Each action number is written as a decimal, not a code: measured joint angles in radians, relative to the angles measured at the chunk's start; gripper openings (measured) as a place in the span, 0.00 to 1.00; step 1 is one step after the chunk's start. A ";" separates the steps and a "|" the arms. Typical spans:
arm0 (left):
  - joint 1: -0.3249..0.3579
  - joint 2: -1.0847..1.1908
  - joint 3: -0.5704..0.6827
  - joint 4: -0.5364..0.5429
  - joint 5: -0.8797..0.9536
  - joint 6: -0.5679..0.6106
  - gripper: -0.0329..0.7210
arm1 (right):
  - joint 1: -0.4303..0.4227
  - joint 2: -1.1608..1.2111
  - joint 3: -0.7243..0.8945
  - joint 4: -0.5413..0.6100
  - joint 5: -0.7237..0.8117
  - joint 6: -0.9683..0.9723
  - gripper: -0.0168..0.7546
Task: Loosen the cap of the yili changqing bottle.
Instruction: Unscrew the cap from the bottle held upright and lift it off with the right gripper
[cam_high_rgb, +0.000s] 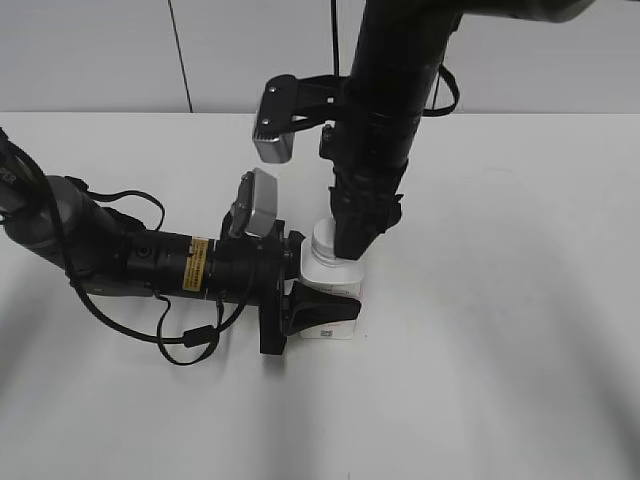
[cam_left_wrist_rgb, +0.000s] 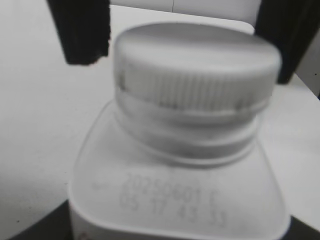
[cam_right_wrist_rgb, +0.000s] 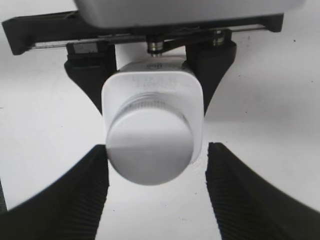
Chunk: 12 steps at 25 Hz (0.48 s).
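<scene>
White table (cam_high_rgb: 520, 330) carried everything. Right arm (cam_high_rgb: 390, 110) came down from above the yili changqing bottle (cam_high_rgb: 330, 268); left arm (cam_high_rgb: 150, 262) lay low along the table, to the left of the bottle.

Bottle stood upright on the table near its middle, body white and squarish. In the left wrist view its shoulder bore a printed date code, blurred; it seemed to begin "2025" over a second row of digits, not fully readable. No brand wording could be read in any view.

Left gripper (cam_high_rgb: 322, 312) was clamped on the bottle's lower body, its black fingers (cam_right_wrist_rgb: 82, 80) pressed against both sides in the right wrist view.

Right gripper (cam_right_wrist_rgb: 156, 192) hung over the bottle top, jaws spread wider than the cap (cam_right_wrist_rgb: 150, 146), one ribbed finger (cam_right_wrist_rgb: 65, 195) on each side. The left one sat just beside the cap's edge; contact could not be told. The right one stood clear of it.

Cap sat on the bottle's neck, ribbed around its side (cam_left_wrist_rgb: 195, 70).
</scene>
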<state>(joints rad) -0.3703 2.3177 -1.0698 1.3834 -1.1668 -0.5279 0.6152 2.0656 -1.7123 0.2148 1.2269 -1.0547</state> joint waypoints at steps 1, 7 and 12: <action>0.000 0.000 0.000 0.000 0.000 0.000 0.57 | 0.000 -0.008 0.000 0.004 0.000 0.001 0.65; 0.000 0.000 0.000 0.001 0.000 0.001 0.57 | 0.000 -0.024 0.000 0.013 -0.001 0.038 0.65; 0.000 0.000 0.000 0.001 0.000 0.001 0.57 | 0.000 -0.035 0.000 -0.004 -0.002 0.074 0.65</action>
<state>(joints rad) -0.3703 2.3177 -1.0698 1.3844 -1.1668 -0.5270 0.6152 2.0308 -1.7123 0.2103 1.2250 -0.9808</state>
